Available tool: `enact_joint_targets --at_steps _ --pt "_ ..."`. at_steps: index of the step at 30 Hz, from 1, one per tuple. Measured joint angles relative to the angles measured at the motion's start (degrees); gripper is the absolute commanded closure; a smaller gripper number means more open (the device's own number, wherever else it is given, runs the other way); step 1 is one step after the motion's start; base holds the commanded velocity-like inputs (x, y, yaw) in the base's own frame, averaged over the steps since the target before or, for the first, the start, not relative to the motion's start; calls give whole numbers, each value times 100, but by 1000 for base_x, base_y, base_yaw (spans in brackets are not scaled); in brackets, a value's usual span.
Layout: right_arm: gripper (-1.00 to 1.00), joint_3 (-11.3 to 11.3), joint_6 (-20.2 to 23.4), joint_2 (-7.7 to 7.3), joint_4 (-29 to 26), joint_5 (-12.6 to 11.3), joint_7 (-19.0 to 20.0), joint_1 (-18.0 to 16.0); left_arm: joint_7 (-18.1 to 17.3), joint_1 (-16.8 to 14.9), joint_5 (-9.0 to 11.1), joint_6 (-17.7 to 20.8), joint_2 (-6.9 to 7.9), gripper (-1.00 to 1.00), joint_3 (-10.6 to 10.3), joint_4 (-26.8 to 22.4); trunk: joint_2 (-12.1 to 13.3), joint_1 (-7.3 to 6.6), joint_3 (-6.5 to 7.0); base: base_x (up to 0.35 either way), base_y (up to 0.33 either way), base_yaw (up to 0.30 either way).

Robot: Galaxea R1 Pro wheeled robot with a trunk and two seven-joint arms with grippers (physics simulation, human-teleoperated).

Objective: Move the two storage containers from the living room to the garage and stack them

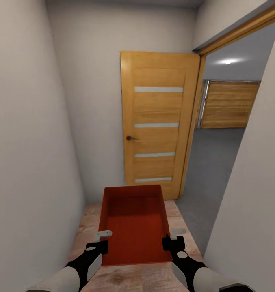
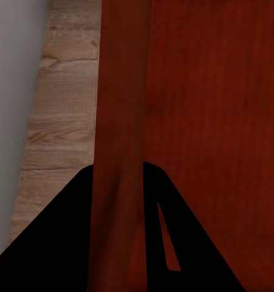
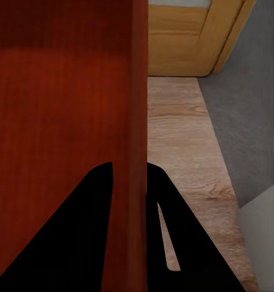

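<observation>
Between my two grippers, out in front of the trunk, I'm carrying one bin (image 1: 133, 223) over the pale plank floor (image 1: 129, 280) of a narrow white hallway. Left gripper (image 1: 97, 240) pinches the left wall near the bin's near corner, right gripper (image 1: 169, 239) pinches the right wall opposite; each wrist view has a dark finger on either side of an orange-red wall (image 2: 121, 152), so both are clamped on the rim, one finger inside and one outside

I judge the bin light and stiff: an open, empty plastic-looking box with smooth plain walls and a finely ribbed bottom. Smooth walls mean it could slide in the pinch, and thin walls may flex, so I'd hold both arms level and at a steady spacing. Both grips sit toward the near end, so the far end hangs out and may droop if either pinch loosens; holds nearer the middle of the long walls would balance better

Ahead stands an open wooden door (image 1: 157, 121); through the doorway to the right I see grey floor (image 1: 210, 178) and a slatted wooden door (image 1: 228, 104), likely the garage
</observation>
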Motion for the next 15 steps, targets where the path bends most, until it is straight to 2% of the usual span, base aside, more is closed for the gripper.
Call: enact_joint_targets --at_steps 15 --pt "100 -5 -1 1 -3 5 0 0 0 0 -4 0 0 100 3 -7 0 0 0 322 167 -283"
